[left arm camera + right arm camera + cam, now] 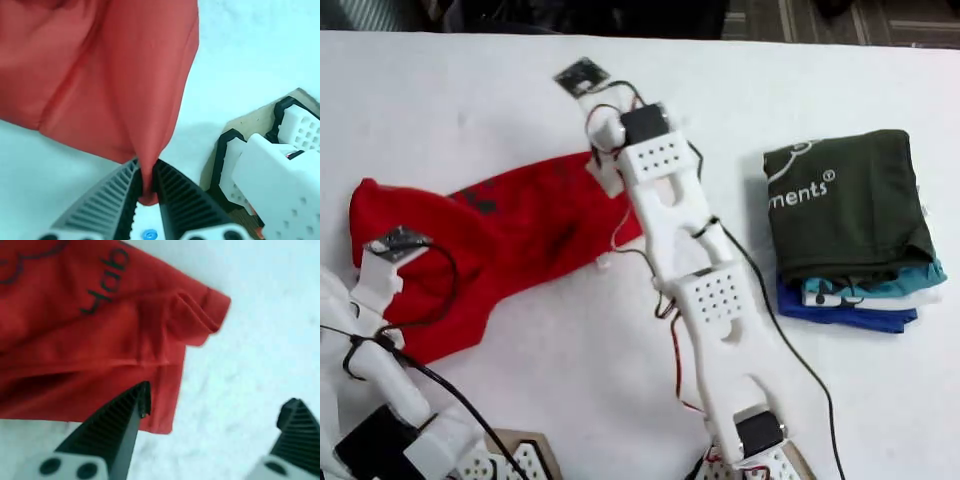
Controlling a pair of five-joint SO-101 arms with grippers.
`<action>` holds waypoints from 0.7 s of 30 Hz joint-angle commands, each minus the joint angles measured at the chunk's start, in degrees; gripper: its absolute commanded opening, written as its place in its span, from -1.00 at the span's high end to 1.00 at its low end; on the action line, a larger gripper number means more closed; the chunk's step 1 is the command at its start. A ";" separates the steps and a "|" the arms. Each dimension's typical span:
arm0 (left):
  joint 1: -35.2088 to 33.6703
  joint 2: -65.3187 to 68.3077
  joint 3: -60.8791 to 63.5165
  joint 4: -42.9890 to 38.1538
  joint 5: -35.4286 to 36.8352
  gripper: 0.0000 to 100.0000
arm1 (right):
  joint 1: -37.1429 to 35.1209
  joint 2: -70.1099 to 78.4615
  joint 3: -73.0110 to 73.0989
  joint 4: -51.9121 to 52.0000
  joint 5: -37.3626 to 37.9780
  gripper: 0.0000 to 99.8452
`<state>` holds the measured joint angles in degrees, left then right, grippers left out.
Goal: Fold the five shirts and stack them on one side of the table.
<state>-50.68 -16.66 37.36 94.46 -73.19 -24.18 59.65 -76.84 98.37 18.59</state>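
Rumpled red shirt, dark print, fold in left end effector

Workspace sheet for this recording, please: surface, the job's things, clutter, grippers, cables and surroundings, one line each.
Surface: white table, flat, no marks seen.
Job's things: red shirt lies rumpled and partly folded over on itself, left of centre. The stack of folded shirts sits at the right, dark green on top, with teal, white and blue edges beneath.
Clutter: nothing seen.
Grippers: left gripper has its fingers shut on a bunched edge of the red shirt. The right gripper is open, one finger over the shirt's hem, the other over the table.
Cables: black cable runs beside the right arm across the table.
Surroundings: dark floor past the far edge.
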 commanded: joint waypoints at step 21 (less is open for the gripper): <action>2.07 -1.98 -0.35 -0.35 0.44 0.95 | -4.26 -5.93 25.58 -5.67 0.35 0.18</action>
<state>-49.19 -16.66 37.36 94.46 -73.19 -27.52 54.46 -50.99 93.80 18.59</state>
